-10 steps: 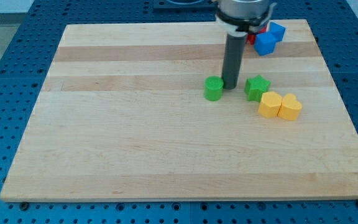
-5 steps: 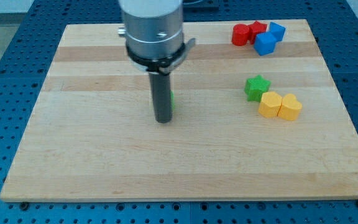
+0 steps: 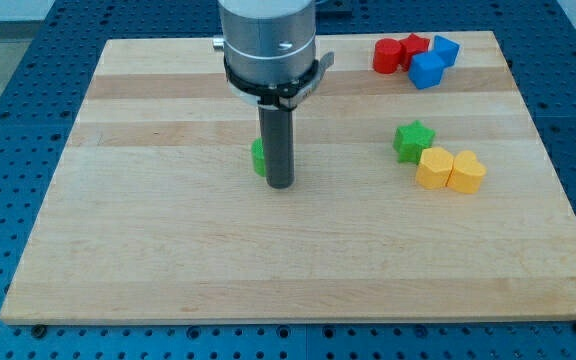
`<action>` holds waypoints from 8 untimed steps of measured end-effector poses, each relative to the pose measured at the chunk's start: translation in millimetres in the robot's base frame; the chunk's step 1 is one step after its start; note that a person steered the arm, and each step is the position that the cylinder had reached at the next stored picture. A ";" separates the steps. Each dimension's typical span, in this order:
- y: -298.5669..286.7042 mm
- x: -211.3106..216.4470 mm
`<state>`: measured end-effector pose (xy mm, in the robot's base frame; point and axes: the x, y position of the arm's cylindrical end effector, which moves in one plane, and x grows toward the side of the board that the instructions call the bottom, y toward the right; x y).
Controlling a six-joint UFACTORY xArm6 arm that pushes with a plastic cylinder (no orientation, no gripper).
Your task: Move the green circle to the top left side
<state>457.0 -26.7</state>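
The green circle (image 3: 258,158) lies near the middle of the wooden board (image 3: 168,240). Only its left edge shows; the rest is hidden behind my rod. My tip (image 3: 281,185) rests on the board right beside the green circle, at its lower right, and seems to touch it.
A green star (image 3: 413,140) lies at the view's right, with two yellow blocks (image 3: 435,168) (image 3: 466,172) just below it. Two red blocks (image 3: 387,55) (image 3: 414,46) and two blue blocks (image 3: 427,70) (image 3: 446,49) are clustered at the top right.
The green circle was pushed left from beside the green star to the board's middle. My tip swung left past it, then came back a little to the right.
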 end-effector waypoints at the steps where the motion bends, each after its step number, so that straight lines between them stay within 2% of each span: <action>1: 0.0 -17.9; 8: -122.1 -134.5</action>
<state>322.5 -148.8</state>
